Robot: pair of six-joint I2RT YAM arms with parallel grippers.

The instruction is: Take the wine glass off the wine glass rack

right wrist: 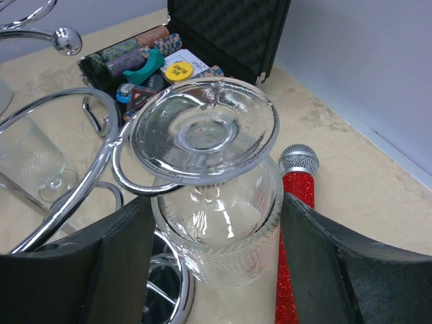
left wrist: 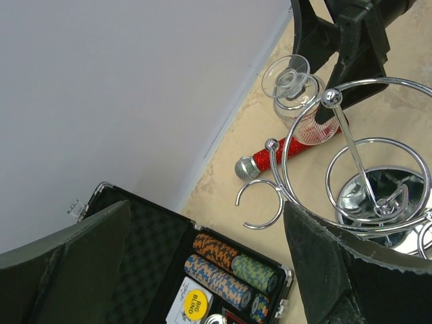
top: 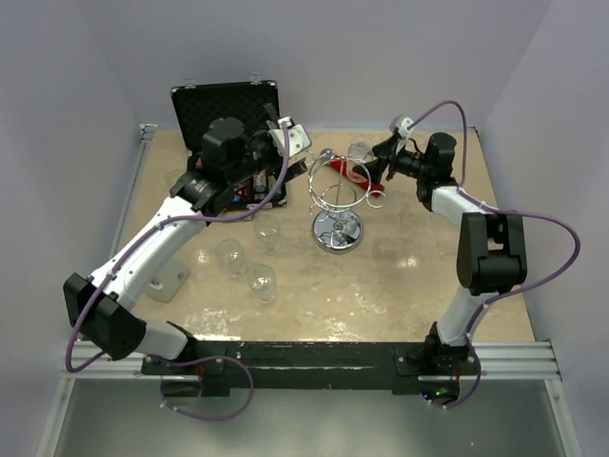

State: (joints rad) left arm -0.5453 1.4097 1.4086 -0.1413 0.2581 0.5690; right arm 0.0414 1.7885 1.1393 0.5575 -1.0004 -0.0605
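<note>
The wine glass (top: 360, 152) hangs upside down by its foot in a wire loop of the chrome wine glass rack (top: 335, 205) at mid-table. In the right wrist view its bowl (right wrist: 216, 229) sits between my fingers, which touch it on both sides, below the foot and the rack's loop and ball end (right wrist: 66, 39). My right gripper (right wrist: 216, 202) (top: 373, 164) is shut on the bowl. My left gripper (top: 281, 143) (left wrist: 206, 209) is open and empty above the chip case, left of the rack (left wrist: 354, 158). The glass also shows in the left wrist view (left wrist: 297, 101).
An open black chip case (top: 224, 100) (left wrist: 223, 270) (right wrist: 229, 27) stands at the back left. A red glitter microphone (top: 347, 169) (left wrist: 283, 152) (right wrist: 293, 236) lies beside the rack under the glass. Three loose glasses (top: 269, 228) (top: 230, 255) (top: 262, 281) stand left of the rack's base.
</note>
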